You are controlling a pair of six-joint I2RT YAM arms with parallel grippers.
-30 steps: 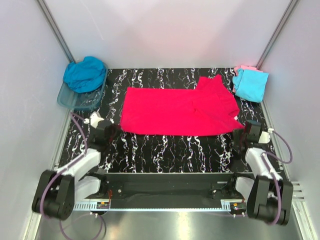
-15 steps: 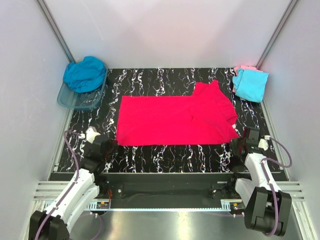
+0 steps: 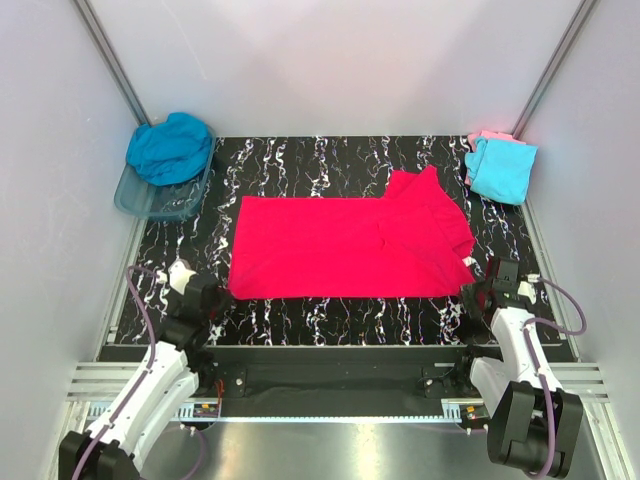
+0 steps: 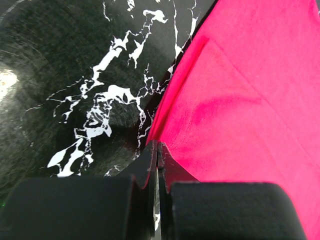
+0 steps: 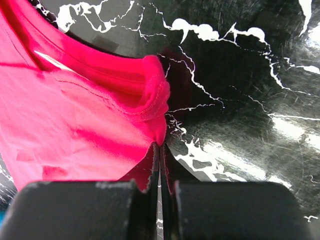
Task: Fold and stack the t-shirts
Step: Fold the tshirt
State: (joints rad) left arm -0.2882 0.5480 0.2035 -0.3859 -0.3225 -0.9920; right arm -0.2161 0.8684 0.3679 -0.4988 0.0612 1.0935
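Observation:
The bright pink-red t-shirt [image 3: 350,245] lies spread flat across the middle of the black marbled table [image 3: 330,315]. My left gripper [image 3: 218,298] is shut on its near-left corner; in the left wrist view the gripper [image 4: 157,146] pinches the edge of the shirt [image 4: 250,100]. My right gripper [image 3: 478,290] is shut on the near-right corner; in the right wrist view the gripper [image 5: 160,146] pinches a bunched hem of the shirt [image 5: 75,120]. The teal-blue shirt [image 3: 170,145] lies crumpled at the back left. The light cyan shirt [image 3: 500,170] lies folded on the pale pink one [image 3: 490,135] at the back right.
A clear bluish plastic tub [image 3: 150,205] stands at the back left under the teal-blue shirt. White walls with metal posts close in the table on three sides. A metal rail runs along the near edge by the arm bases.
Both grippers have pulled back toward the near edge, dragging the pink-red shirt's near edge with them. The shirt now lies closer to me and flatter.

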